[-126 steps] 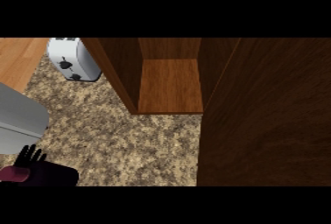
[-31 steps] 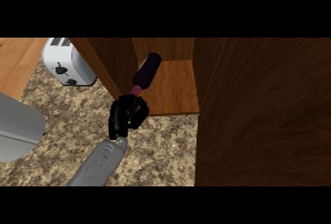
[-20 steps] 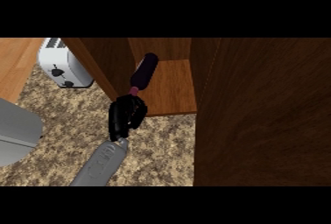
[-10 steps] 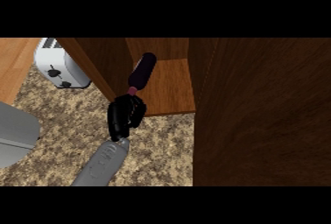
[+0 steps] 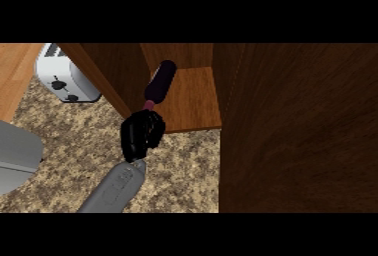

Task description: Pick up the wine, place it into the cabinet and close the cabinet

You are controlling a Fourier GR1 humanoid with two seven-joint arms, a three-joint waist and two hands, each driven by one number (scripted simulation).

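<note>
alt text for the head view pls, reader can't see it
The left hand, curled round the wine bottle, holds it over the shelf of the open wooden cabinet. A dark wood panel, apparently the cabinet's door, fills the right side. A white toaster sits on the speckled counter at upper left.

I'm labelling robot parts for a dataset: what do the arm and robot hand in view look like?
Only the left arm shows. Its forearm is a smooth, rounded light-grey shell, narrowing towards the wrist. The left robot hand is plain black throughout. No cables are visible, but the forearm has faint markings.
</note>
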